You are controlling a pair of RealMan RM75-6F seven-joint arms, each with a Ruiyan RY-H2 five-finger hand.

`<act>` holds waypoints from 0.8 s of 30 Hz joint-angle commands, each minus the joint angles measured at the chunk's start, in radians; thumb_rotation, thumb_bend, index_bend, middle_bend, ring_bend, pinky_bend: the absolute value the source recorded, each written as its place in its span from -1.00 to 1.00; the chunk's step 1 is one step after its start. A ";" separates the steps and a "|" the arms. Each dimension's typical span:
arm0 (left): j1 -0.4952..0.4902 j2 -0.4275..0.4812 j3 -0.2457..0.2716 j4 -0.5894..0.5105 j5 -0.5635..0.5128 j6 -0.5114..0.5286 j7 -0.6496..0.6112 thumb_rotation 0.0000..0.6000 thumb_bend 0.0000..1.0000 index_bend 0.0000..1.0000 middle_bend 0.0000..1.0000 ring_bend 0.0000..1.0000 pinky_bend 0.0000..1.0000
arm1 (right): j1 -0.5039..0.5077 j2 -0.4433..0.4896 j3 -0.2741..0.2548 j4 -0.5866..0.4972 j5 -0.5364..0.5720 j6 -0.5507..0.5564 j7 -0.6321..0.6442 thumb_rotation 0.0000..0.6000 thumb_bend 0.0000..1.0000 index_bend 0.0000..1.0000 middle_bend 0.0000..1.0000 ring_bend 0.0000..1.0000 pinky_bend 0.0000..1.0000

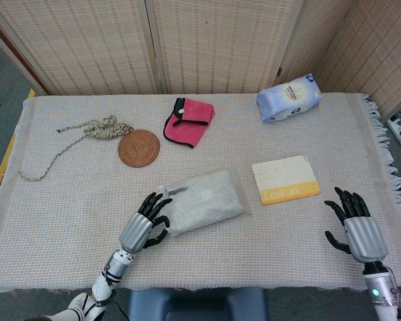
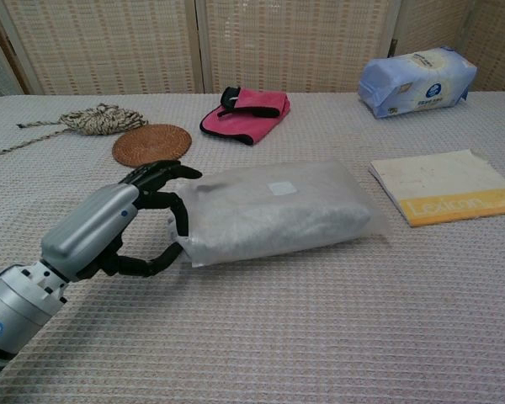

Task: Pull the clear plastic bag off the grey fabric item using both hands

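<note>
Bag [image 2: 273, 210] encloses grey fabric | left hand [image 2: 109, 227] grips its end | right hand [image 1: 356, 227] spread, empty

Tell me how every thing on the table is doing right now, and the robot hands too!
clear plastic bag: still wrapped around the grey fabric item, lying flat.
left hand: fingers curled at the bag's left end.
right hand: open, holding nothing.
book: closed, flat.
pink pouch: lying flat.
tissue pack: sealed, far side.
rope: loosely bunched.
woven coaster: flat, bare.
</note>
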 commanded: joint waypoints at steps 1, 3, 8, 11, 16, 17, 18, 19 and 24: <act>0.002 -0.001 0.002 -0.004 0.000 0.001 0.002 1.00 0.17 0.63 -0.63 -1.00 -1.00 | 0.057 -0.108 0.016 0.099 -0.016 -0.050 0.045 1.00 -0.37 -0.28 -1.00 -1.00 -1.00; 0.003 -0.001 0.004 -0.011 0.003 0.005 0.003 1.00 0.16 0.63 -0.63 -1.00 -1.00 | 0.078 -0.175 0.029 0.154 -0.014 -0.057 0.057 1.00 -0.34 -0.19 -1.00 -1.00 -1.00; 0.000 0.003 0.007 -0.028 0.009 0.007 0.015 1.00 0.16 0.63 -0.63 -1.00 -1.00 | 0.104 -0.349 0.057 0.309 -0.026 -0.004 0.133 1.00 -0.32 -0.07 -0.99 -1.00 -1.00; -0.002 0.008 0.004 -0.036 0.006 0.003 0.019 1.00 0.16 0.63 -0.63 -1.00 -1.00 | 0.115 -0.437 0.066 0.402 -0.024 0.018 0.171 1.00 -0.32 -0.07 -0.97 -1.00 -1.00; -0.001 0.014 -0.001 -0.043 -0.001 -0.006 0.020 1.00 0.17 0.63 -0.63 -1.00 -1.00 | 0.143 -0.553 0.085 0.525 -0.005 0.012 0.225 1.00 -0.32 -0.07 -0.97 -1.00 -1.00; -0.002 0.015 -0.001 -0.044 -0.001 -0.007 0.020 1.00 0.17 0.63 -0.63 -1.00 -1.00 | 0.150 -0.573 0.089 0.545 0.001 0.004 0.235 1.00 -0.32 -0.07 -0.97 -1.00 -1.00; -0.002 0.017 -0.001 -0.045 -0.001 -0.007 0.021 1.00 0.17 0.63 -0.63 -1.00 -1.00 | 0.160 -0.596 0.093 0.567 0.009 -0.008 0.248 1.00 -0.32 -0.07 -0.97 -1.00 -1.00; -0.002 0.018 -0.002 -0.045 -0.001 -0.007 0.023 1.00 0.16 0.63 -0.63 -1.00 -1.00 | 0.167 -0.613 0.095 0.582 0.014 -0.017 0.255 1.00 -0.32 -0.07 -0.97 -1.00 -1.00; -0.006 0.027 -0.010 -0.054 -0.006 -0.008 0.026 1.00 0.16 0.63 -0.63 -1.00 -1.00 | 0.196 -0.687 0.096 0.655 0.019 -0.032 0.272 1.00 -0.32 -0.08 -0.97 -1.00 -1.00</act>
